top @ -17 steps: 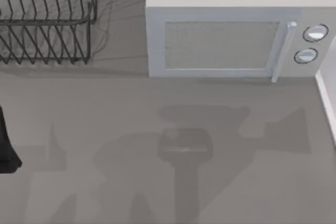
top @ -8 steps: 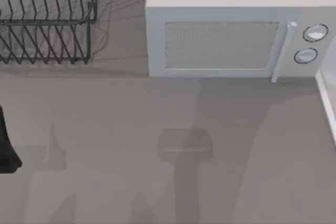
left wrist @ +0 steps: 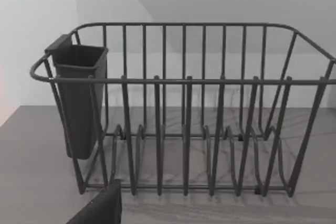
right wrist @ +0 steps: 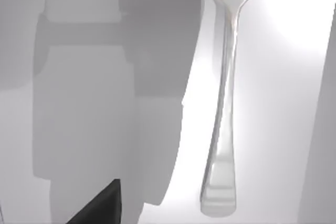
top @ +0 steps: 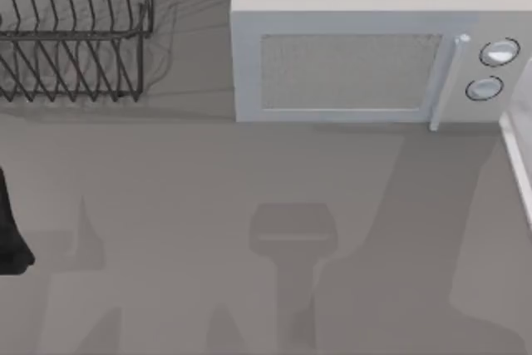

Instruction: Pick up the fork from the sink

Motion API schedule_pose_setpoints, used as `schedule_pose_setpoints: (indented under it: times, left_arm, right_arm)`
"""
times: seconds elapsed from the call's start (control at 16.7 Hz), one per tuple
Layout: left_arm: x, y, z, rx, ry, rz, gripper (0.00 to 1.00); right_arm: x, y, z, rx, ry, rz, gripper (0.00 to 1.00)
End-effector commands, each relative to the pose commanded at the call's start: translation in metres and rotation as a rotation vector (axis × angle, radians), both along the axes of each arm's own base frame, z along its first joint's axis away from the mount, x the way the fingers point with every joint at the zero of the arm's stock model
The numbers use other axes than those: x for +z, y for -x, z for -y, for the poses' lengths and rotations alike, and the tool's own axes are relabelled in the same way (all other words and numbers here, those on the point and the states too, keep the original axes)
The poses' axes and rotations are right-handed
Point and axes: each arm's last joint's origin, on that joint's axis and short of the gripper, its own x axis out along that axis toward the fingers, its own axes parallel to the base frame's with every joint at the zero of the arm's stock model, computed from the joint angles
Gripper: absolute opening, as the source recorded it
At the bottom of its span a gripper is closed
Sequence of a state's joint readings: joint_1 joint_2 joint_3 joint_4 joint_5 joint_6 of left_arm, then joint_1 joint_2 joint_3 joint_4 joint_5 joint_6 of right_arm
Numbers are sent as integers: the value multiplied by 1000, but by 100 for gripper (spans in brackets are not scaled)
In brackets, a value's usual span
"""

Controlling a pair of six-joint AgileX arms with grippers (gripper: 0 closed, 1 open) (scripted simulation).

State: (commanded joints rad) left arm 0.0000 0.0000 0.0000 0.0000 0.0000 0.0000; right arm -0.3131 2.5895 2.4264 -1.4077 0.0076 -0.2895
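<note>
I am viewing the fork (right wrist: 223,98) through the right wrist camera: it is lying flat on the pale floor of the sink (right wrist: 273,77), with its tines at one end of the picture and its rounded handle end at the other. Nothing is touching it. A dark corner of my right arm's hardware (right wrist: 97,205) is showing at the edge of this view, well apart from the fork; I cannot tell whether the right claw is released or clenched.

In the top view, the broad shadow on the table (top: 166,172) is shifting: a second ago it was spreading in front of the microwave (top: 366,47) near the middle, and it is now lying further right, toward the pale sink rim (top: 519,155). I judge that my right arm is travelling rightward over the sink, so the approach is under way and the grasp is not yet made.

My left arm (top: 10,230) is staying parked at the table's left edge. Its wrist camera is facing the wire dish rack (left wrist: 184,108) with the dark cutlery cup (left wrist: 79,103). I cannot tell the left claw's state either.
</note>
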Motion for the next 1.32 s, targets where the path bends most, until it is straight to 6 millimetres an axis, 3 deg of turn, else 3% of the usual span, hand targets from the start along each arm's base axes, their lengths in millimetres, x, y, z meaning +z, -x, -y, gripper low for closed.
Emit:
schedule_pose_setpoints:
  times: [0.36, 0.54, 0.96, 1.08, 1.32]
  left_arm:
    - [0, 0, 0, 0, 0, 0, 100]
    - [0, 0, 0, 0, 0, 0, 100]
    - [0, 0, 0, 0, 0, 0, 100]
    - [0, 0, 0, 0, 0, 0, 100]
    - [0, 0, 0, 0, 0, 0, 100]
  right_arm:
    - [-7, -2, -2, 5, -1, -4, 100]
    - [-38, -5, -1, 4, -2, -6, 100]
    - [-136, -3, 1, 0, 2, 7, 100]
    - [-147, 0, 0, 0, 0, 0, 100]
    - [-148, 0, 0, 0, 0, 0, 100]
